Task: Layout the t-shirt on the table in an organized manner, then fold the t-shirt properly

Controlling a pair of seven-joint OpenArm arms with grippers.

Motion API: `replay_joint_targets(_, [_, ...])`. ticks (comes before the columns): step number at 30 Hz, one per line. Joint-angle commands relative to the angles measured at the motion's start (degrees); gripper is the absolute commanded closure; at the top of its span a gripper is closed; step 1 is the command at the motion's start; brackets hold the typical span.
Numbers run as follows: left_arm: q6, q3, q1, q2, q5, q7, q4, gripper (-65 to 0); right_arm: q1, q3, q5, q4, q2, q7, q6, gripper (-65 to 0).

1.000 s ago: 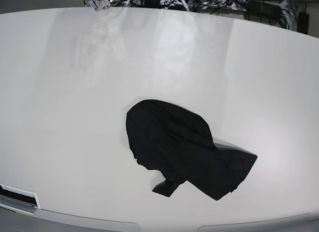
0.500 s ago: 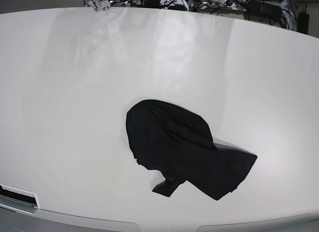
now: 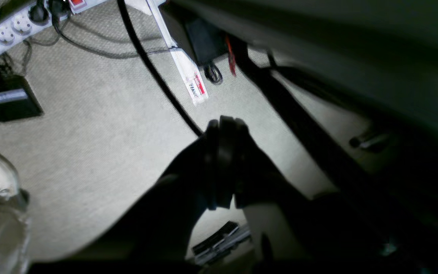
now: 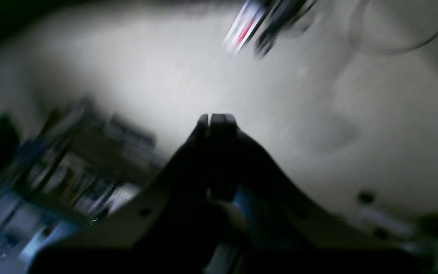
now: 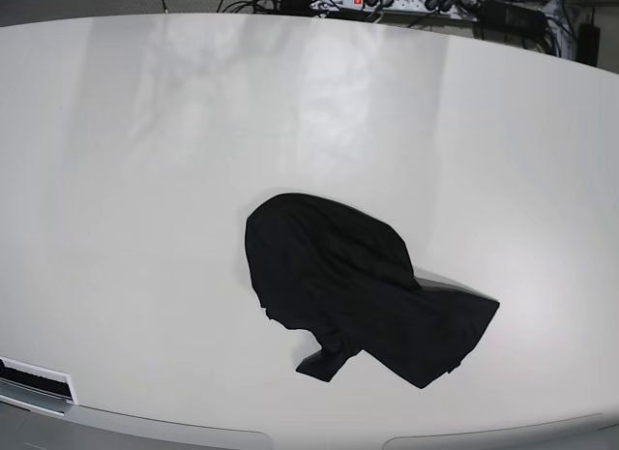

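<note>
No legible text anywhere. Left wrist view: white strip [image 3: 192, 82] on the carpet has red and dark printing, too small and blurred to read. Right wrist view: fully motion-blurred. Base view: no markings on table [image 5: 145, 227] or t-shirt [image 5: 358, 290].

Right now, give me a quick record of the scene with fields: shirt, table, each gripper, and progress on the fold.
t-shirt: black, crumpled in a heap, not spread out, lying right of centre near the front edge
table: glossy white, holds only the shirt
left gripper: shut, empty, pointing at carpeted floor with cables
right gripper: shut, empty, view blurred
arms over table: none in the base view
progress: layout not yet begun
</note>
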Motion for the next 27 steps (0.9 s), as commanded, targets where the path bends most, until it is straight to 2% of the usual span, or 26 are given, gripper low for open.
replay_joint_targets(1, [-0.6,0.1,1.9,-0.7,-1.0,1.0,2.0,0.0,-1.2,0.1,2.4,3.1,0.0,-1.9,0.3,0.0])
replay_joint_targets(6, [-0.6,0.1,8.8,-4.6,-2.4,3.4,12.4,0.0,-8.8,0.1,10.2,17.2,2.9,-8.8,2.3,0.0])
replay_joint_targets(11, [-0.4,0.1,16.3,-8.9,-2.2,6.5,25.1,0.0,-19.0,0.1,13.9,32.3,8.3,-11.9,2.4,0.0])
replay_joint_targets(15, [5.5,-0.7,21.4,-11.9,-2.2,12.1,37.5,0.0,-28.0,0.1,13.5,45.1,13.9,-13.3,-1.3,0.0])
replay_joint_targets(19, [5.9,-4.5,27.3,-13.2,-0.7,14.5,50.8,0.0,-36.8,0.2,13.3,59.5,18.9,-13.8,-4.2,0.0])
replay_joint_targets(22, [5.9,-9.0,31.8,-13.2,1.0,14.6,60.6,0.0,-42.0,0.2,8.6,70.2,20.9,-14.3,-7.4,0.0])
replay_joint_targets(27, [5.9,-17.9,36.2,-13.2,1.1,14.2,76.5,0.0,-46.3,0.2,-8.5,85.8,21.0,-16.2,-14.2,0.0])
